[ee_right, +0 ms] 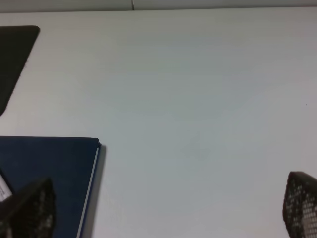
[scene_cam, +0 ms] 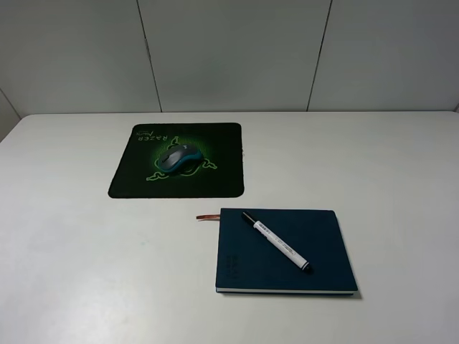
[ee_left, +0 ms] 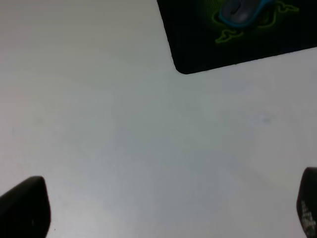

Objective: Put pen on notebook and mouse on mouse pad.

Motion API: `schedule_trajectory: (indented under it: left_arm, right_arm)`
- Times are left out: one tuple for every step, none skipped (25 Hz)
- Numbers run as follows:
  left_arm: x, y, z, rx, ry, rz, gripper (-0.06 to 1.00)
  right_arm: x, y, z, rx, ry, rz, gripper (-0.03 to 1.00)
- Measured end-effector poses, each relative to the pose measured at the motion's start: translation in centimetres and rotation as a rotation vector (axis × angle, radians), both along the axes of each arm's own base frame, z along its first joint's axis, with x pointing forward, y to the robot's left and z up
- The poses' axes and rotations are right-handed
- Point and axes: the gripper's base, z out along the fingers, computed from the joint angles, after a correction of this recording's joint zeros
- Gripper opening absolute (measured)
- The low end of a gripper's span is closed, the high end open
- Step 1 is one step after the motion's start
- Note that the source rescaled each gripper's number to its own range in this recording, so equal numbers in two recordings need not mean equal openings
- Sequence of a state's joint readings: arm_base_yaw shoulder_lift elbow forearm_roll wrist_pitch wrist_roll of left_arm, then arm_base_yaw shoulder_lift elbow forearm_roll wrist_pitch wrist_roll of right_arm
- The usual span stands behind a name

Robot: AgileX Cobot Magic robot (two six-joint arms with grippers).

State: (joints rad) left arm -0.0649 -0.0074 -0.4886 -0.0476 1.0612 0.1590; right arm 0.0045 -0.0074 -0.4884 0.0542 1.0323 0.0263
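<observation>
Green lettering "RAZER" on the mouse pad (scene_cam: 176, 160), upside down in the high view, just beyond the mouse (scene_cam: 178, 159) toward the far left corner. Small dark print along the pen (scene_cam: 276, 241) barrel and faint embossing on the notebook (scene_cam: 285, 251) cover, both too small to read.

**Colours and patterns on the counter**

The counter (scene_cam: 86, 272) is seen as plain white, and the wall (scene_cam: 229, 50) behind it as pale grey panels divided by thin dark seams. The mouse pad (scene_cam: 129, 183) is black, marked with a bright green snake logo and green lettering. The mouse (scene_cam: 178, 159) is grey on top with teal-blue sides. The notebook (scene_cam: 326, 251) is dark navy-teal, edged by white pages, with a reddish-brown ribbon (scene_cam: 209, 216). The pen (scene_cam: 276, 241) is white with dark print, black at cap and end.
</observation>
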Motion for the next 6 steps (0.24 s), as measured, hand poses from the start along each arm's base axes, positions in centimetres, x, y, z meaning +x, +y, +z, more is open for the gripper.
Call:
schedule_trajectory:
  left_arm:
    - [0.00, 0.00, 0.00, 0.000, 0.000, 0.000, 1.00]
    - [0.00, 0.00, 0.00, 0.000, 0.000, 0.000, 1.00]
    - [0.00, 0.00, 0.00, 0.000, 0.000, 0.000, 1.00]
    - [0.00, 0.00, 0.00, 0.000, 0.000, 0.000, 1.00]
    - [0.00, 0.00, 0.00, 0.000, 0.000, 0.000, 1.00]
    - [0.00, 0.00, 0.00, 0.000, 0.000, 0.000, 1.00]
  right_arm:
    - [0.00, 0.00, 0.00, 0.000, 0.000, 0.000, 1.00]
    - [0.00, 0.00, 0.00, 0.000, 0.000, 0.000, 1.00]
    - [0.00, 0.00, 0.00, 0.000, 0.000, 0.000, 1.00]
    - [0.00, 0.00, 0.00, 0.000, 0.000, 0.000, 1.00]
    - [0.00, 0.00, 0.00, 0.000, 0.000, 0.000, 1.00]
    - [0.00, 0.00, 0.00, 0.000, 0.000, 0.000, 1.00]
